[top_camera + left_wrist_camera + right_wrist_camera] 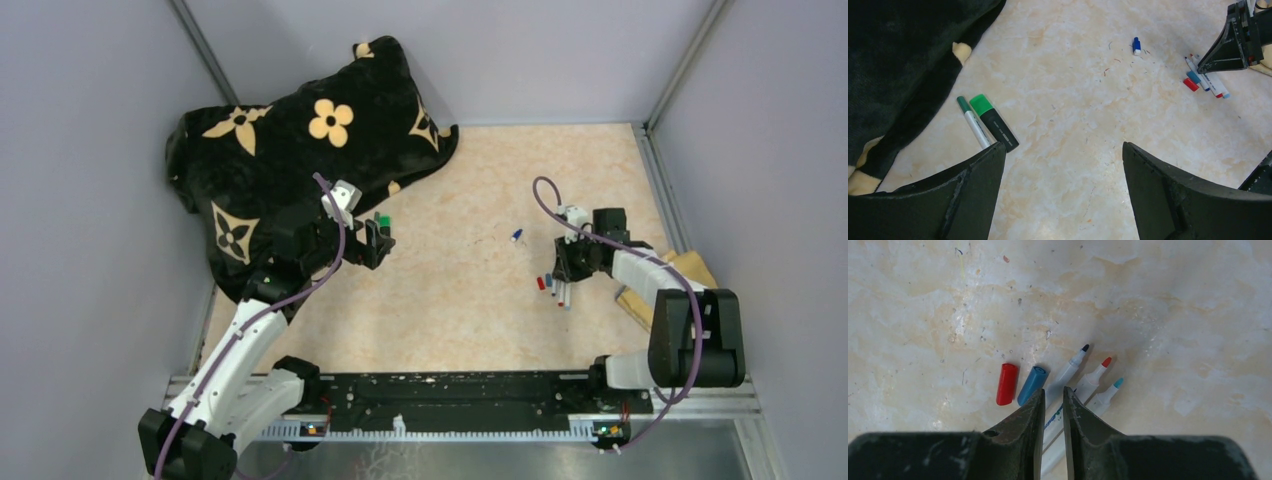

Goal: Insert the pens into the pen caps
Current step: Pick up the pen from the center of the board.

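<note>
While my right fingers (pixel 1030 420) are closed almost fully just above the white pens (pixel 1053 422), all three pens (pixel 1092 378) lie bare-tipped on the worktop (pixel 1173 315), with a red cap (pixel 1007 384) and a blue cap (pixel 1032 385) just beside. My left fingers (pixel 973 185) hang wide open, empty, near two green-capped pens (pixel 998 127).
</note>
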You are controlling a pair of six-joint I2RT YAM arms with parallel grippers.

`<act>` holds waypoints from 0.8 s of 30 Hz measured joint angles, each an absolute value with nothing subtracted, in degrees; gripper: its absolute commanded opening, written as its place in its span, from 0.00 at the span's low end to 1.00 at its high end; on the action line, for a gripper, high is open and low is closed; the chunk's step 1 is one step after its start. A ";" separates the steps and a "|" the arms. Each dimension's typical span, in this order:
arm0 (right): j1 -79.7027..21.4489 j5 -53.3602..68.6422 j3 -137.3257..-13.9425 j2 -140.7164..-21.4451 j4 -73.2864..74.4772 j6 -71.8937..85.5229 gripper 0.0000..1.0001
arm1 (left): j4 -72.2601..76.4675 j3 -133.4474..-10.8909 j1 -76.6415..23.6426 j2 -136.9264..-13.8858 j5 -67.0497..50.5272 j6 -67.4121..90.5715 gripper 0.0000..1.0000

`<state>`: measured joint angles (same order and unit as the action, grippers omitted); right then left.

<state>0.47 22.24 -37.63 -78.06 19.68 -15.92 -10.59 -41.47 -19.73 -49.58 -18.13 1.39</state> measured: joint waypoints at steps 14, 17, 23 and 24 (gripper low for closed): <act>-2.22 18.81 -37.65 -79.20 19.42 -15.84 0.21 | -10.72 -41.21 -19.73 -49.47 -18.13 1.39 0.92; -2.85 17.43 -37.65 -79.20 19.27 -15.94 0.21 | -10.72 -41.19 -19.73 -49.43 -18.13 1.39 0.92; -4.80 15.00 -37.65 -79.40 19.07 -16.91 0.24 | -10.72 -41.19 -19.73 -49.39 -18.13 1.39 0.92; -5.02 14.70 -37.65 -79.55 19.07 -17.02 0.24 | -10.72 -41.19 -19.73 -49.39 -18.13 1.39 0.92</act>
<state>-5.02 14.70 -37.65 -79.55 19.07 -17.02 -10.72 -41.19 -19.73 -49.39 -18.13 1.39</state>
